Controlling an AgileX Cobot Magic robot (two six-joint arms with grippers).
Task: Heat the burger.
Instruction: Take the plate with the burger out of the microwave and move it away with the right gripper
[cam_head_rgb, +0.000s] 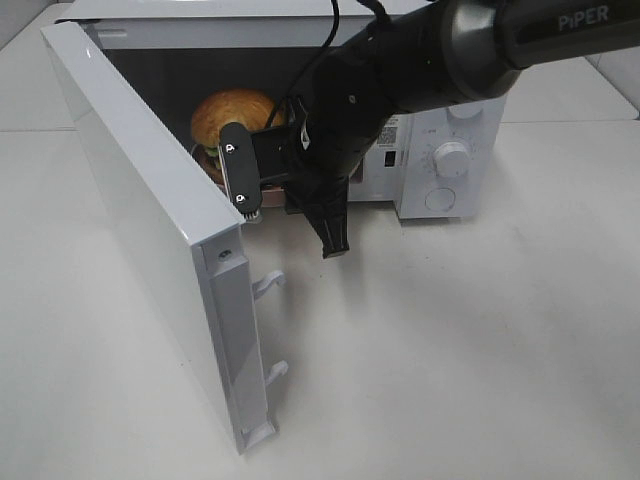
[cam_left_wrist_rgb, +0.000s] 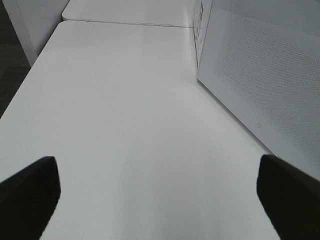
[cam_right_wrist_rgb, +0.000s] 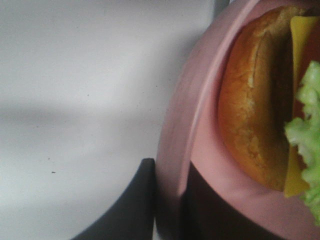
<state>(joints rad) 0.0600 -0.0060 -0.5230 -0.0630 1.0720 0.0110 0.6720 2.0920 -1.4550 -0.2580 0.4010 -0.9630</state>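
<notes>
While clamped on the pink plate's (cam_right_wrist_rgb: 176, 150) rim, right gripper (cam_head_rgb: 262, 175) reaching straight into the microwave (cam_head_rgb: 440, 140) mouth, burger (cam_head_rgb: 232, 118) riding the plate just past the fingertips, already inside the cavity. Left gripper (cam_left_wrist_rgb: 155, 200) wide open, holding nothing, parked outside beside the microwave door (cam_head_rgb: 150, 230). Right arm way closer, obviously.

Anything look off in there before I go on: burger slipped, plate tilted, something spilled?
Nothing stands out. The burger sits whole on the pink plate, inside the open microwave. The right gripper is shut on the plate's rim. No spill shows on the table. The left gripper is open, empty.
</notes>
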